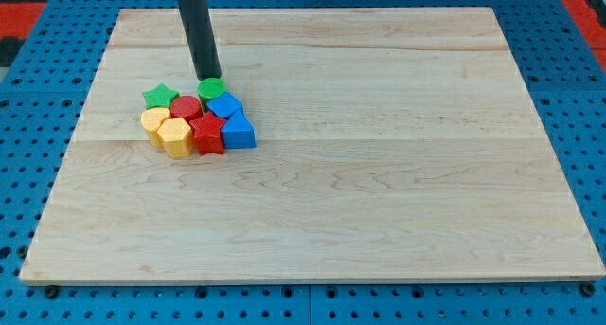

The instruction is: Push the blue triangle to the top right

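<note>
My arm has no jaws to open or close, only my tip [207, 76], which sits just above the green cylinder [211, 88], touching or nearly so (hard to tell). The blue triangle [239, 133] lies at the cluster's right edge, beside the red star [207, 134], on the wooden board [398, 173] over blue pegboard [38, 107].

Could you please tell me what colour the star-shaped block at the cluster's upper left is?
The star block is green, shown plainly in the camera view.
</note>
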### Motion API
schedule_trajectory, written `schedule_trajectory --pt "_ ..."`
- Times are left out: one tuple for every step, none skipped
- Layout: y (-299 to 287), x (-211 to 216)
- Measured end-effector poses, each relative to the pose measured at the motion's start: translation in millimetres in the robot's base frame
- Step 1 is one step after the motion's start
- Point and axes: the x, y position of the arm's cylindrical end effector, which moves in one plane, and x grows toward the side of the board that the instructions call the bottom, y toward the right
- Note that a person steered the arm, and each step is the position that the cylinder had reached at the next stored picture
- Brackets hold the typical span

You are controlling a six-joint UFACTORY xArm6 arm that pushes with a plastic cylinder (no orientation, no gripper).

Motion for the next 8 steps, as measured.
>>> schedule_trajectory --pt "-1 0" --pt "82 12" --pt "132 36" --pt "109 88" --pt "45 123" --pt "0 153" --pt "-20 188" --pt "-58 192"
